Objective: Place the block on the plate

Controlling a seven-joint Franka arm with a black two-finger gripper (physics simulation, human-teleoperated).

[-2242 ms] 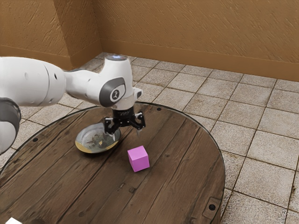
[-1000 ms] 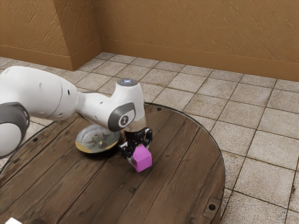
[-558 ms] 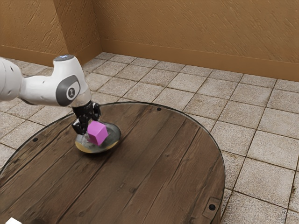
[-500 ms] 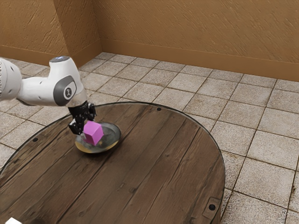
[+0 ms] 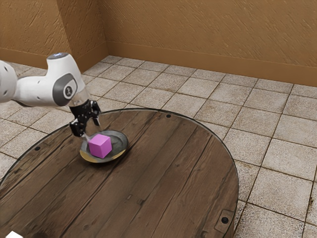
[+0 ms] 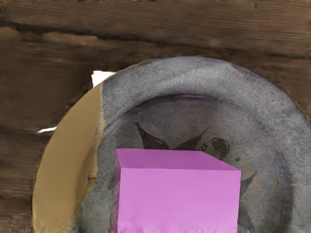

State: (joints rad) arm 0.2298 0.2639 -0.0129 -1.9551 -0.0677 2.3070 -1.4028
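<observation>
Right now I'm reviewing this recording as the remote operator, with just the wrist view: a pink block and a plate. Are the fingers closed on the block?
Observer: No. In the exterior view the fingers stand open and apart, above and beside the block.

Operator: My view cuts off the block's lower part. What is under it?

Observer: The plate. The block's lower edges lie inside its rim, so it looks set down there.

Operator: I see only wood around the plate. What shape is the table, and what is beyond it?

Observer: The table is round, with a tiled floor beyond its edge.
</observation>
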